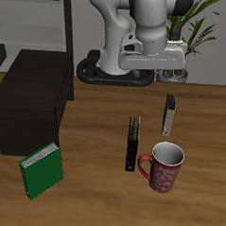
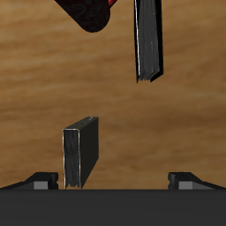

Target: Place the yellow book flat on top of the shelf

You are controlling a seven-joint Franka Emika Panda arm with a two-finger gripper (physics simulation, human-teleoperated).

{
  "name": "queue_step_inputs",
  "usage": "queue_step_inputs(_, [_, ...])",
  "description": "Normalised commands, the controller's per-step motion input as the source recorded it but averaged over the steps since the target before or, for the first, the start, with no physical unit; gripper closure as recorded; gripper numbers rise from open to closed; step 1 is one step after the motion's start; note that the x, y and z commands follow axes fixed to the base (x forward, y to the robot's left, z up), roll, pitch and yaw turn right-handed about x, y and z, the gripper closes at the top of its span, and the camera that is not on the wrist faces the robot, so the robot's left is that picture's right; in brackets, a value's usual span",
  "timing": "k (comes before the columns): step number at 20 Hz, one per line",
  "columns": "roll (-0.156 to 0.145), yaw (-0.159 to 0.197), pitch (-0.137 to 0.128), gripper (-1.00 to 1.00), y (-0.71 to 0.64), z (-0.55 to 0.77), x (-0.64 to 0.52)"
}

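The yellow book (image 1: pixel 169 115) stands upright on edge on the wooden table, showing mostly its dark grey spine. In the wrist view it (image 2: pixel 79 152) lies just ahead of my fingers, closer to one fingertip (image 2: pixel 40 181) than to the other. My gripper (image 1: pixel 170 75) is open and empty, hanging above and a little behind the book, not touching it; in the wrist view the gripper (image 2: pixel 113 182) shows both fingertips wide apart. The shelf (image 1: pixel 30 105), a low black block with a flat bare top, stands well away across the table.
A thin black book (image 1: pixel 132 143) (image 2: pixel 148 40) stands on edge nearer the front. A red mug (image 1: pixel 165 167) (image 2: pixel 88 11) sits beside it. A green book (image 1: pixel 40 169) stands in front of the shelf. A grey rack (image 1: pixel 35 20) stands at the back.
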Motion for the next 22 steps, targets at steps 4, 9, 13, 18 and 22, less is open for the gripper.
queue_step_inputs(4, [0.007,0.032,-0.018,-1.0,0.5,-0.24,-0.16])
queue_step_inputs(9, [0.003,0.036,-0.055,-1.0,0.48,-0.27,-0.18])
queue_step_inputs(13, [0.0,0.031,-0.047,-1.0,0.21,-0.18,-0.08])
queue_step_inputs(18, [-0.01,-0.001,-0.002,-1.0,0.12,-0.27,0.04])
queue_step_inputs(22, [0.009,-0.001,0.023,-1.0,0.05,-0.22,0.05])
